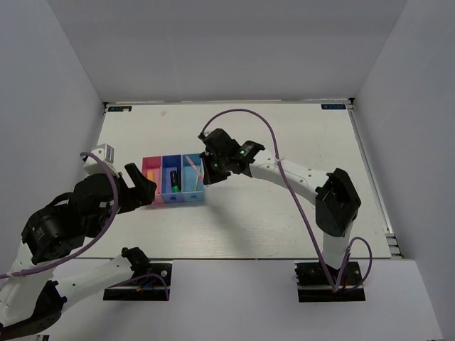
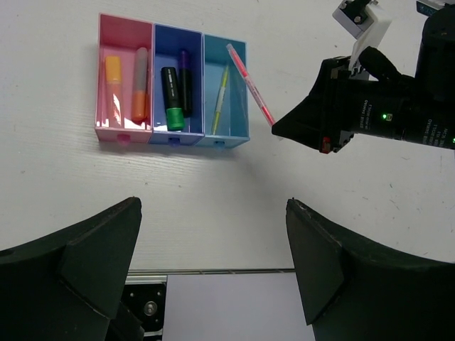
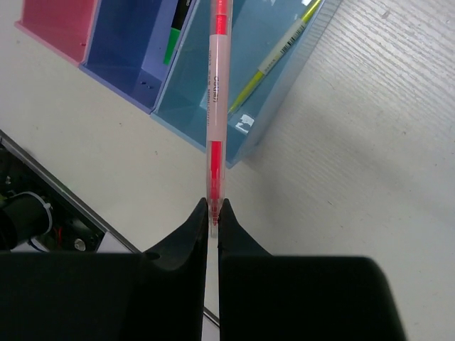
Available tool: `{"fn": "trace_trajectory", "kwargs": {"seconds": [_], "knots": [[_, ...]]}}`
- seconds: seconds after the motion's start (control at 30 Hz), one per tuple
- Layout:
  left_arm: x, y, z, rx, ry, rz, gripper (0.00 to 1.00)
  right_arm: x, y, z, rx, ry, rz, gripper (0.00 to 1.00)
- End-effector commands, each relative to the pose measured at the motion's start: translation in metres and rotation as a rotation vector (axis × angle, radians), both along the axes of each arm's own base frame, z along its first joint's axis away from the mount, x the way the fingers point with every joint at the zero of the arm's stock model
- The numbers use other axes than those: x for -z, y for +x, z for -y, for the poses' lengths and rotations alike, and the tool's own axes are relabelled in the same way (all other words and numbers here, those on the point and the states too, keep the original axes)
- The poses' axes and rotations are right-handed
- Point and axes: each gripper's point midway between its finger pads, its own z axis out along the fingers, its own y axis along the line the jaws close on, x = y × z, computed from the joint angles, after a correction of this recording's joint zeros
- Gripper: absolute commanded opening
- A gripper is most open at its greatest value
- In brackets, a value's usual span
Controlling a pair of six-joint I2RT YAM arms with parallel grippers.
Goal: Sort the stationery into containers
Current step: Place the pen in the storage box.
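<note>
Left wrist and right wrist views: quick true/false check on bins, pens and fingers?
1. The right fingers are shut on the pink pen. True.
2. The light blue bin is empty. False: a thin yellow pen lies in it.
3. The green marker lies in the dark blue bin. True.
4. The left fingers hold a marker. False: they are open, holding nothing.

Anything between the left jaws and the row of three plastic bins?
No: bare white tabletop only, from the left jaws to the joined pink, dark-blue and light-blue plastic bins; left wrist view shows it.
</note>
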Motion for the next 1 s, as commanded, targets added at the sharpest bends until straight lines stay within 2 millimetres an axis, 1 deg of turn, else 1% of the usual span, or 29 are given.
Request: {"fn": "trace_trajectory", "kwargs": {"seconds": [0.0, 0.07, 0.1, 0.4, 0.6, 0.63, 0.67, 0.73, 0.77, 0.83, 0.87, 0.93, 0.97], "knots": [[0.035, -0.024, -0.030, -0.013, 0.169, -0.149, 0.93, -0.008, 0.008, -0.006, 0.070, 0.012, -0.025, 0.00], [0.036, -0.026, -0.030, -0.011, 0.167, -0.150, 0.93, -0.001, 0.008, -0.008, 0.078, -0.001, -0.048, 0.00], [0.037, -0.026, -0.031, -0.013, 0.169, -0.156, 0.93, -0.004, 0.007, -0.010, 0.071, 0.008, -0.055, 0.00], [0.044, -0.028, -0.029, -0.005, 0.170, -0.174, 0.93, 0.015, 0.002, -0.017, 0.059, -0.018, -0.139, 0.00], [0.047, -0.028, -0.029, -0.003, 0.176, -0.180, 0.93, 0.016, 0.003, -0.018, 0.061, -0.017, -0.147, 0.00], [0.047, -0.028, -0.029, -0.004, 0.179, -0.181, 0.93, 0.015, 0.003, -0.019, 0.059, -0.014, -0.145, 0.07], [0.048, -0.028, -0.029, -0.003, 0.180, -0.181, 0.93, 0.014, 0.003, -0.020, 0.052, -0.010, -0.146, 0.19], [0.048, -0.028, -0.029, -0.003, 0.179, -0.180, 0.93, 0.015, 0.005, -0.021, 0.048, -0.005, -0.147, 0.26], [0.048, -0.028, -0.028, -0.001, 0.176, -0.179, 0.93, 0.013, 0.004, -0.023, 0.043, 0.004, -0.144, 0.33], [0.049, -0.028, -0.029, 0.000, 0.173, -0.178, 0.93, 0.011, 0.003, -0.024, 0.031, 0.008, -0.146, 0.38], [0.050, -0.029, -0.029, -0.001, 0.178, -0.184, 0.93, 0.009, 0.005, -0.024, 0.032, 0.013, -0.139, 0.43], [0.050, -0.029, -0.030, 0.000, 0.178, -0.180, 0.93, 0.007, 0.004, -0.026, 0.026, 0.022, -0.144, 0.46], [0.050, -0.029, -0.030, -0.003, 0.181, -0.181, 0.93, 0.004, 0.005, -0.025, 0.026, 0.024, -0.139, 0.46]]}}
